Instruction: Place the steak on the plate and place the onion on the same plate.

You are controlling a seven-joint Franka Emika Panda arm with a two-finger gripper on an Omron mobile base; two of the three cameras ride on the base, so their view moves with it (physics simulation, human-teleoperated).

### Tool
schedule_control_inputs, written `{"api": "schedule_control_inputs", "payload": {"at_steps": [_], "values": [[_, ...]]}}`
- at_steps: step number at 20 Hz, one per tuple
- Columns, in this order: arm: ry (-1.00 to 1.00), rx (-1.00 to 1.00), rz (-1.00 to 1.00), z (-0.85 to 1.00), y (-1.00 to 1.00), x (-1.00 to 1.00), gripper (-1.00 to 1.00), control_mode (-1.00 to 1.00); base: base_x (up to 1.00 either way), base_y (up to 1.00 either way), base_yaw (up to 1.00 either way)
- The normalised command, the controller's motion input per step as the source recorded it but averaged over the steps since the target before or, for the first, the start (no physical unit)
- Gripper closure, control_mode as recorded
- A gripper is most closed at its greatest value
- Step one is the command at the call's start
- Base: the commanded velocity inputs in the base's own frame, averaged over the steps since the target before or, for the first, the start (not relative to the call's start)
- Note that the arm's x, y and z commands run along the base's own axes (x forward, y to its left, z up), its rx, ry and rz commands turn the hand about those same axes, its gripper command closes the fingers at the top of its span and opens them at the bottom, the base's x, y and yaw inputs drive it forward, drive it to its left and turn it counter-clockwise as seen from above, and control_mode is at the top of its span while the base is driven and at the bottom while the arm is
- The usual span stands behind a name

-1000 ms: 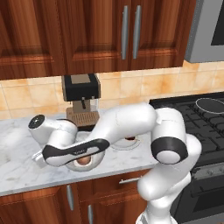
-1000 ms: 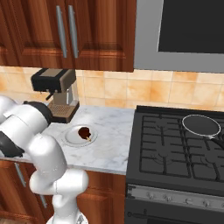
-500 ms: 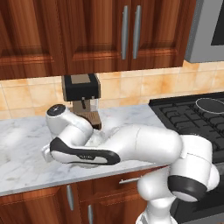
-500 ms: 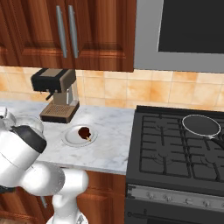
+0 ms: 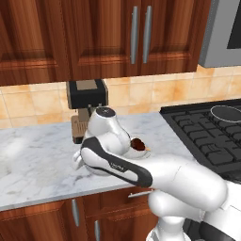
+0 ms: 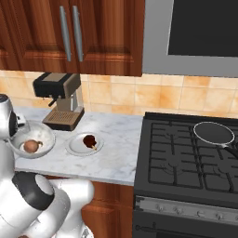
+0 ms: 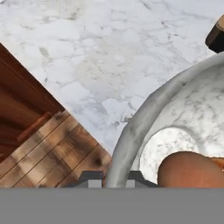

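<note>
Onion (image 7: 192,169) cut off by the hand view's lower edge

We see dark wooden wall cabinets (image 6: 69,37), tan tiled backsplash (image 6: 121,95), white marble tabletop (image 6: 116,148), and a black gas stove (image 6: 186,158).

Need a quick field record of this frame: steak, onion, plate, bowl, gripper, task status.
steak: on the plate, dark chunk near its middle
onion: tan-brown ball lying inside the bowl
bowl: grey-white, on the marble counter left of the plate, in front of the coffee machine
gripper: shut, fingertips at the bowl's rim, holding the bowl
pan: on the stove, back right
task status: steak placed; onion not yet on plate
</note>
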Motion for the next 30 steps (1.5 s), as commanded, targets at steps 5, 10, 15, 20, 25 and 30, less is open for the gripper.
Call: {"api": "schedule_control_inputs", "payload": {"at_steps": [5, 10, 15, 20, 25, 30], "values": [[0.03, 0.16, 0.22, 0.26, -0.42, 0.0, 1.0, -1.0, 0.0, 0.0, 0.0], [0.03, 0.12, 0.21, 0.27, -0.32, 0.01, 1.0, -1.0, 0.0, 0.0, 0.0], [0.1, 0.0, 0.15, 0.23, -0.26, 0.06, 1.0, -1.0, 0.0, 0.0, 0.0], [0.06, 0.0, 0.05, 0.09, -0.25, 0.15, 1.0, -1.0, 0.0, 0.0, 0.0], [0.0, 0.0, 0.0, 0.0, -0.2, 0.25, 1.0, -1.0, 0.0, 0.0, 0.0], [0.0, 0.03, 0.08, 0.0, -0.13, 0.29, 1.0, -1.0, 0.0, 0.0, 0.0]]}}
